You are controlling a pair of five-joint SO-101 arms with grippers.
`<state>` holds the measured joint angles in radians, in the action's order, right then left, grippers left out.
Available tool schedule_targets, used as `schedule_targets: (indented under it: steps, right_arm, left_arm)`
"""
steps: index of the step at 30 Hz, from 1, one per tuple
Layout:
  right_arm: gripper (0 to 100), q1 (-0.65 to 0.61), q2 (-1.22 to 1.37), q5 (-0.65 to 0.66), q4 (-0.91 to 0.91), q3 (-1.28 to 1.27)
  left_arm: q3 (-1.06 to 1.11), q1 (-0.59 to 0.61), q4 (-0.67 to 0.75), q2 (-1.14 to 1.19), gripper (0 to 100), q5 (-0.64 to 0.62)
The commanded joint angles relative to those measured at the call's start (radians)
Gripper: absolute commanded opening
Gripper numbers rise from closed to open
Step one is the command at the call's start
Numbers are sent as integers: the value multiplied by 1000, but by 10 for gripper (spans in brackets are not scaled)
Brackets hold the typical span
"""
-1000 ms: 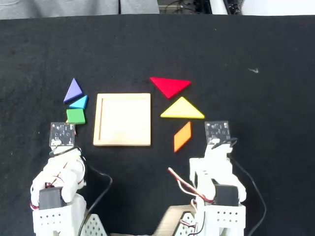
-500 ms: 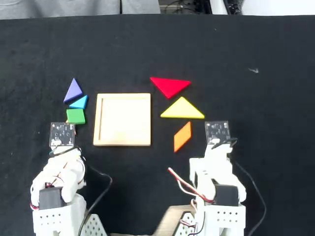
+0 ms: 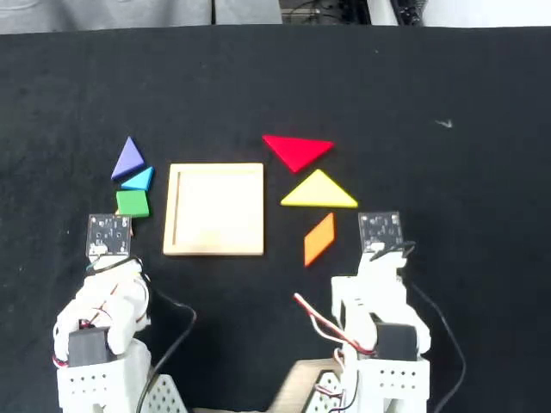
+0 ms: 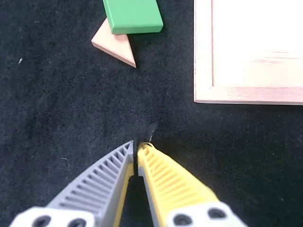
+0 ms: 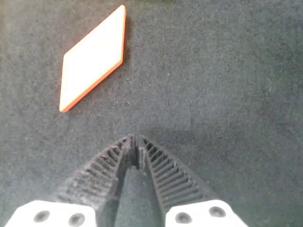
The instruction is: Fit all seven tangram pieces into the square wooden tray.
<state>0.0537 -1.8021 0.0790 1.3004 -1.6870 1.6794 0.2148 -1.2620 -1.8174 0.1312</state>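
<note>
Ahead, wooden tray (image 4: 203,71) set near the clenched, empty left gripper (image 4: 137,149); orange piece (image 5: 93,57) near the equally clenched right gripper (image 5: 136,142).

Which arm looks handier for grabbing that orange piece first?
Right: the right gripper, shut and empty, sits close to the orange piece; the left gripper is beyond the tray, near the green piece.

Black table (image 3: 448,86), wooden tray (image 3: 170,211), tangram pieces (image 3: 318,191) either side
</note>
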Motion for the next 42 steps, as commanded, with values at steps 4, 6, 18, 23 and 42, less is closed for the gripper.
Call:
schedule_targets:
  steps: [4,6,18,23,42]
  right_arm:
    - [12,9,-91,-9,8,2]
    - [12,9,-91,-9,8,2]
    - [12,8,-91,-11,8,2]
    - [12,5,-91,-5,6,2]
    - [12,-46,-91,-3,3,2]
  left_arm:
    - [21,5,-9,-2,30,5]
    - [21,7,-9,-2,30,5]
    - [21,8,-9,-2,30,5]
    - [21,8,-9,-2,30,8]
    - [21,-2,-5,-3,32,5]
